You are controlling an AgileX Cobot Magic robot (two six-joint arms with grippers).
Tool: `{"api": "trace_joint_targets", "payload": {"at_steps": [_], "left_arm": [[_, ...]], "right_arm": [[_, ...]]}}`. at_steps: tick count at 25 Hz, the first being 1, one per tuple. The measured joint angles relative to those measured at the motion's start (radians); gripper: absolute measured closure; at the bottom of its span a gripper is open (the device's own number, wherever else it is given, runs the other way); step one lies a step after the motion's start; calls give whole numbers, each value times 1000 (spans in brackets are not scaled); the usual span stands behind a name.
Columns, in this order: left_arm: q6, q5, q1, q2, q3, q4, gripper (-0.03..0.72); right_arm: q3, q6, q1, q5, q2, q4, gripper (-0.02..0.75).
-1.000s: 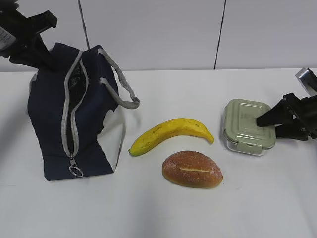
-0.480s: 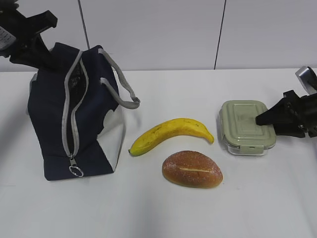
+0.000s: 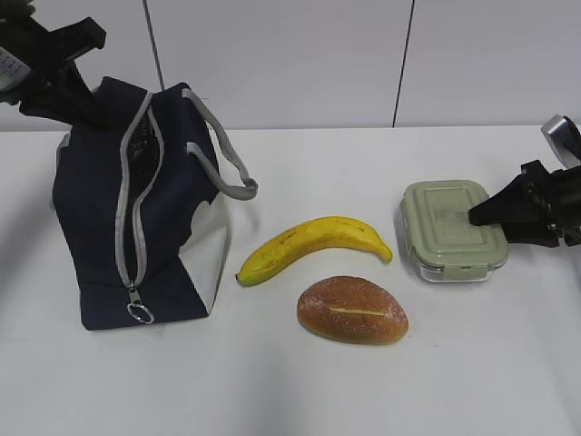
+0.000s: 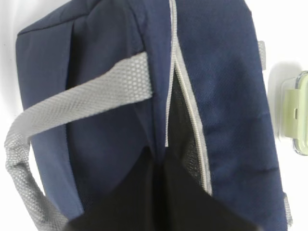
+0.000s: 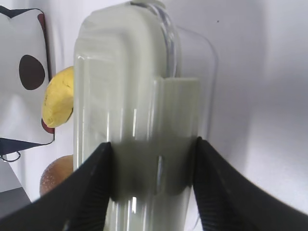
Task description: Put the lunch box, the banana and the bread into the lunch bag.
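Note:
The navy lunch bag stands at the left, its grey zipper open along the top. My left gripper is shut on the bag's top edge beside the zipper opening. The banana and the bread lie in the middle of the table. At the right sits the green-lidded lunch box. My right gripper is shut on it, one finger pressed to each face of its right end. Banana tip and bread show past the box.
A grey strap handle hangs off the bag toward the banana. The ring pull lies low on the bag's front. A white wall stands behind the white table.
My right gripper's fingers have closed onto the lunch box, and the box has turned slightly. The left arm and the bag have stayed put.

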Motion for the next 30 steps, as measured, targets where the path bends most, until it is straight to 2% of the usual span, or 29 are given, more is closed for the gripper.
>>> {"api": "trace_joint_targets", "payload": {"at_steps": [20,24,30], "left_arm": [[0,0,0,0,0,-6,691],[0,-1,0,0,0,-31,691],[0,-3,0,0,0,-76,691]], "right_arm": [[-33,47,15,7,1,51,389],[-102,131,77,8,-18,32,389],[-307,341,212,33,-33,20,388]]}}
